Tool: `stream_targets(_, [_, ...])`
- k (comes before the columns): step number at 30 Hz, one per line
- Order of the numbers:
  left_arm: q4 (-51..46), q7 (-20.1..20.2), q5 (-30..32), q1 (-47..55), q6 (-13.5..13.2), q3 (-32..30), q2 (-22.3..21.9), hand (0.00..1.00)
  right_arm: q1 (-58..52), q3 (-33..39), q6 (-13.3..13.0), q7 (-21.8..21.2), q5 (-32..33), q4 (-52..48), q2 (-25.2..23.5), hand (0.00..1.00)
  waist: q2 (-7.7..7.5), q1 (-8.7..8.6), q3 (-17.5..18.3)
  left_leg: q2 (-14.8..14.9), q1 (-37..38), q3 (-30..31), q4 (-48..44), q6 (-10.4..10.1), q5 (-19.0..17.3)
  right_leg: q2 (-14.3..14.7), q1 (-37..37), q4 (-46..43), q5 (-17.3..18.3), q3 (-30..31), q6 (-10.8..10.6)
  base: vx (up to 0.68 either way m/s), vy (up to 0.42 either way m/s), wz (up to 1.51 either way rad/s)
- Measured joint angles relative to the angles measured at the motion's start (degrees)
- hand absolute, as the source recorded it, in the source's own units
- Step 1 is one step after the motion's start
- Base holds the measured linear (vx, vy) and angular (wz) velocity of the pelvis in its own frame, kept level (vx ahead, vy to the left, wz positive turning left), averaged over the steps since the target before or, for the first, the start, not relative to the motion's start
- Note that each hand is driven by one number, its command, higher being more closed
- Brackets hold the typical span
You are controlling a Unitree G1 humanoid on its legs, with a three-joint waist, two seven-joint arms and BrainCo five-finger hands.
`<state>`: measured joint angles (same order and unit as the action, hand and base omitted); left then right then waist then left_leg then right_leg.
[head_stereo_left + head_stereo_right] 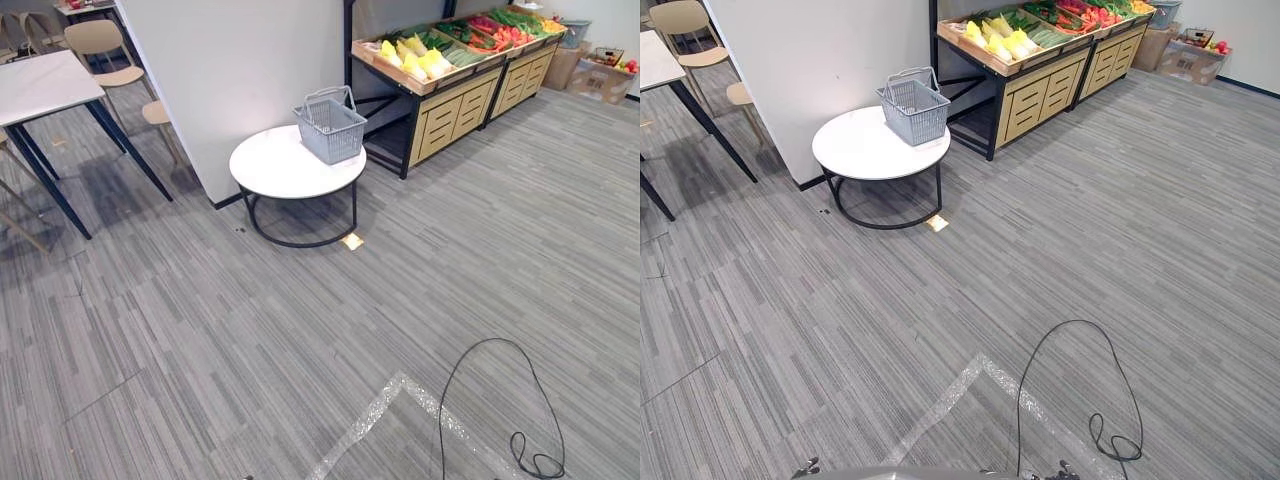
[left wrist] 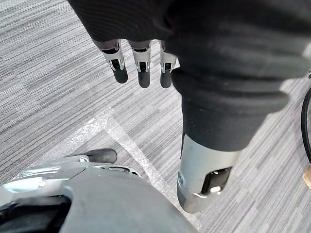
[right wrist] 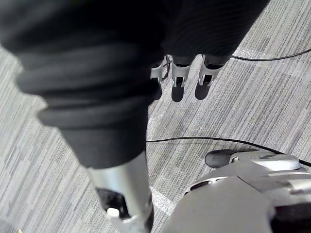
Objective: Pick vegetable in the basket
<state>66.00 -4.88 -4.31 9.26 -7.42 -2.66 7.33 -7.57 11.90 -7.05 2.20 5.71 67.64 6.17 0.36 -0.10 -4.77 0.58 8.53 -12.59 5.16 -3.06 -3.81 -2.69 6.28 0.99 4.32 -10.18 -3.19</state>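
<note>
A grey wire basket (image 1: 330, 125) with its handle up stands on a round white table (image 1: 285, 170) some way ahead on the floor. Behind it a wooden produce stand (image 1: 455, 85) holds yellow vegetables (image 1: 412, 55), green vegetables (image 1: 440, 38) and red ones (image 1: 495, 32) in its top trays. My left hand (image 2: 141, 60) hangs over the carpet with relaxed fingers and holds nothing. My right hand (image 3: 182, 73) likewise hangs over the carpet, fingers loose and empty. Both are far from the basket.
A white wall corner (image 1: 230, 80) stands right behind the round table. A dark-legged table (image 1: 45, 90) and chairs (image 1: 100, 45) are at the far left. Cardboard boxes (image 1: 600, 75) sit at the far right. Silver tape (image 1: 385, 405) marks the grey carpet.
</note>
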Motion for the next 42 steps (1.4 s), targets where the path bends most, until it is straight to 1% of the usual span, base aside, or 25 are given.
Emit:
stream_targets(2, [0.0, -0.07, -0.01, 0.04, -0.33, 0.01, -0.05, 0.0, 0.3, -0.03, -0.75, 0.14, -0.89, -0.14, 0.04, 0.0, 0.16, -0.01, -0.52, 0.17, 0.4, -0.8, 0.03, -0.03, 0.01, 0.11, 0.31, -0.01, 0.2, -0.36, -0.31, -0.01, -0.04, -0.05])
stream_targets(5, [-0.29, -0.06, -0.01, -0.03, -1.1, 0.01, -0.18, 0.0, 0.28, -0.03, -0.75, 0.04, -1.31, -0.45, 0.1, 0.0, 0.33, -0.19, -0.72, 0.38, 0.89, -0.76, 0.07, -0.03, 0.01, 0.25, 0.92, -0.1, 0.61, -0.65, -0.95, -0.02, -0.044, 0.04])
stream_targets(11, [-0.59, 0.08, 0.01, -0.06, -1.45, 0.04, -0.31, 0.0, 0.31, 0.04, -0.74, -0.16, -1.04, -0.45, 0.13, 0.0, 0.46, -0.34, -0.85, 0.8, 0.84, -0.72, 0.15, -0.06, 0.16, 0.62, 0.87, -0.11, 0.61, -1.1, -0.92, -0.05, -0.041, 0.03])
stream_targets(19, [-0.49, 0.75, 0.12, -0.17, -1.42, 0.08, -0.24, 0.0, 0.39, 0.23, -0.61, -0.35, -0.64, -0.38, 0.06, 0.0, 0.23, -0.53, -1.2, 0.82, 0.78, -0.65, 0.55, -0.07, 0.22, 0.62, 0.95, 0.3, 0.6, -1.72, -0.87, -0.02, -0.015, 0.01])
stream_targets(21, [-0.06, 1.15, 0.25, -0.54, -1.27, 0.07, -0.17, 0.0, 0.52, 1.27, -0.44, -1.38, -0.62, -0.17, -0.08, 0.0, 0.26, -0.56, -1.37, 0.82, 0.69, -0.66, 0.56, -0.09, 0.21, 0.67, 1.04, 0.64, 0.58, -1.86, -0.87, 0.0, -0.016, 0.02])
stream_targets(26, [0.19, 1.2, 0.53, -0.57, -1.14, 0.07, -0.09, 0.0, 0.63, 1.28, -0.13, -2.15, -0.1, -0.15, -0.07, 0.0, 0.04, -1.04, -1.59, 0.83, 0.71, -0.9, 0.53, -0.14, 0.18, 0.76, 1.39, 1.16, 0.58, -1.99, -0.87, 0.0, 0.0, 0.0])
stream_targets(27, [0.19, 1.2, 0.52, -0.58, -1.14, 0.07, -0.09, 0.0, 0.65, 1.31, 0.05, -2.19, -0.03, -0.15, -0.08, 0.0, 0.13, -1.07, -1.58, 0.83, 0.71, -0.93, 0.52, -0.14, 0.18, 0.76, 1.41, 1.21, 0.58, -1.99, -0.87, 0.0, -0.032, 0.0])
stream_targets(28, [0.19, 1.2, 0.51, -0.59, -1.11, 0.07, -0.06, 0.0, 0.68, 1.3, 0.35, -2.24, -0.02, -0.11, -0.07, 0.0, -0.22, -1.1, -1.84, 0.83, 0.7, -0.96, 0.53, -0.15, 0.17, 0.77, 1.41, 1.28, 0.57, -1.99, -0.88, -0.01, -0.032, 0.0])
stream_targets(29, [0.2, 1.21, 0.51, -0.66, -1.06, 0.07, 0.0, 0.0, 0.85, 1.3, 0.51, -2.25, 0.07, 0.16, -0.07, 0.0, -0.08, -1.11, -1.89, 0.84, 0.72, -0.97, 0.51, -0.15, 0.17, 0.79, 1.5, 1.37, 0.57, -1.99, -0.88, 0.0, 0.0, 0.0])
stream_targets(32, [0.23, 1.26, 0.48, -0.76, -0.8, 0.08, 0.11, 0.0, 1.06, 1.29, 0.55, -2.35, 1.61, 0.69, -0.1, 0.0, -0.12, -1.11, -2.03, 0.9, 0.68, -0.99, 0.56, -0.15, 0.17, 0.87, 1.51, 1.49, 0.56, -1.99, -0.89, -0.01, -0.013, 0.0])
stream_targets(42, [2.24, 1.28, -0.12, -1.86, -0.71, 0.19, 0.27, 0.0, 1.26, 1.2, 0.57, -2.4, 2.03, 0.83, -0.11, 0.0, -0.21, -1.09, -2.3, 1.18, 0.59, -1.09, 0.62, -0.21, 0.13, 1.26, 1.85, 2.32, 0.47, -1.99, -0.97, -0.01, -0.022, 0.0])
